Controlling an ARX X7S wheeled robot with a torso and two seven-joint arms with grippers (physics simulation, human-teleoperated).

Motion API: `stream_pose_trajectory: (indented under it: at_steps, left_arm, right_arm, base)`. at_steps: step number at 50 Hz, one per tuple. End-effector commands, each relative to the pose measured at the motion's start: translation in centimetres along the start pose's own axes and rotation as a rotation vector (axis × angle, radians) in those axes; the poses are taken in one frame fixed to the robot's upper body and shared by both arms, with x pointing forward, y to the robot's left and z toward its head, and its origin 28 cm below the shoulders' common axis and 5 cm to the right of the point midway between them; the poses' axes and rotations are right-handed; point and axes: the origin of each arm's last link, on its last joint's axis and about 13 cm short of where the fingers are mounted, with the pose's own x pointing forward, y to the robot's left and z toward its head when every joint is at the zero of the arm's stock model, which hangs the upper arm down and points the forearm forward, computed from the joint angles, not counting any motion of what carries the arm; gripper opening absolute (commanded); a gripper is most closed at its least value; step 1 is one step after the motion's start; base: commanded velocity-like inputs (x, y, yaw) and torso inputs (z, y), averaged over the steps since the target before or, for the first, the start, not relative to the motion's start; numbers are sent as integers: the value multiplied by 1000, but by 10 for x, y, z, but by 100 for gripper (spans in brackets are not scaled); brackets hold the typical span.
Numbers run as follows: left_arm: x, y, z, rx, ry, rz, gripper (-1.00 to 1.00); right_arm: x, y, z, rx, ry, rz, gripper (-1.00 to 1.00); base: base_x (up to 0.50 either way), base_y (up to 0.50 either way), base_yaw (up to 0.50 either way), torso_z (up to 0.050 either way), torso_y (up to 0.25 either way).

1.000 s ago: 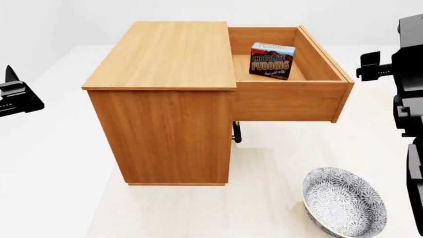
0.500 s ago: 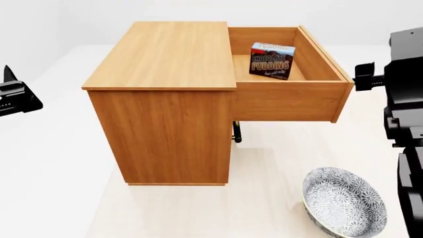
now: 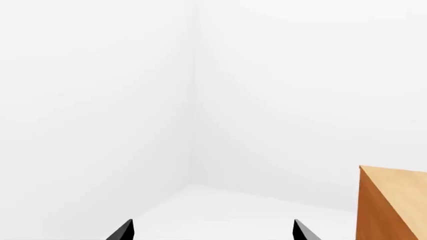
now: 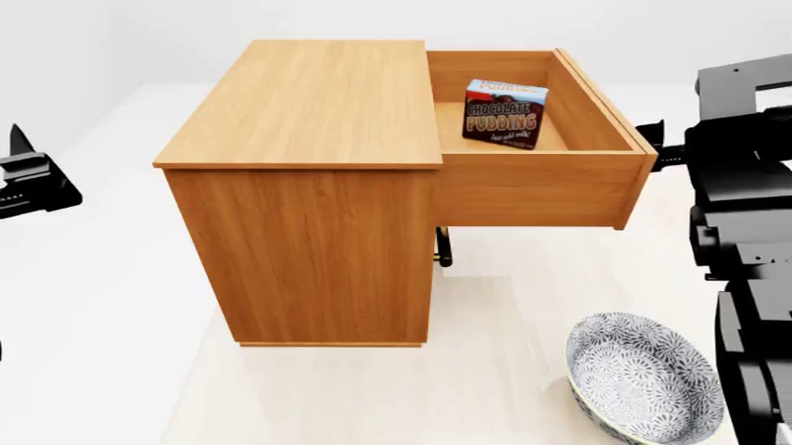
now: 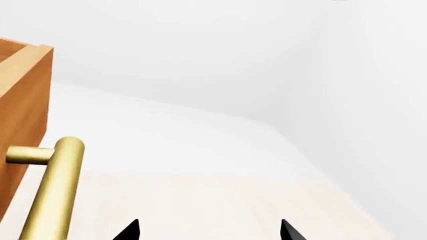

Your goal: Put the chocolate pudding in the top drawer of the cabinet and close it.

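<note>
Pudding [image 4: 504, 113] standing inside the pulled-out top drawer [image 4: 540, 190] of the cabinet [image 4: 310, 185], right gripper [image 5: 208, 231] spread beside the brass handle [image 5: 52, 190] (pushing the drawer in), left gripper [image 3: 212, 231] spread, well apart, bowl [image 4: 644, 385] on floor.

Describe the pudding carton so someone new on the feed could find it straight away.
Start at the big honey-brown cabinet; its top drawer is pulled open toward the view's right. Inside, toward the drawer's back, stands the chocolate pudding, a small dark carton with pale "PUDDING" lettering and a pale blue top edge. It is the only item in the drawer; the patterned bowl sits outside, on the floor.
</note>
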Motion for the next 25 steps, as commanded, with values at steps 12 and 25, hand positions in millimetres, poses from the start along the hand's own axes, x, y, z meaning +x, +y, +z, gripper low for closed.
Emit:
stream_pose_trajectory:
  at_steps: [12, 25]
  left_arm:
    - [-1, 3, 1, -9, 0, 7, 100]
    - [-2, 5, 1, -16, 0, 9, 100]
  right_arm:
    - [-1, 29, 9, 52, -52, 154, 100]
    - [-2, 49, 28, 66, -110, 291, 100]
  base:
    - [0, 0, 0, 0, 0]
    - [0, 0, 0, 0, 0]
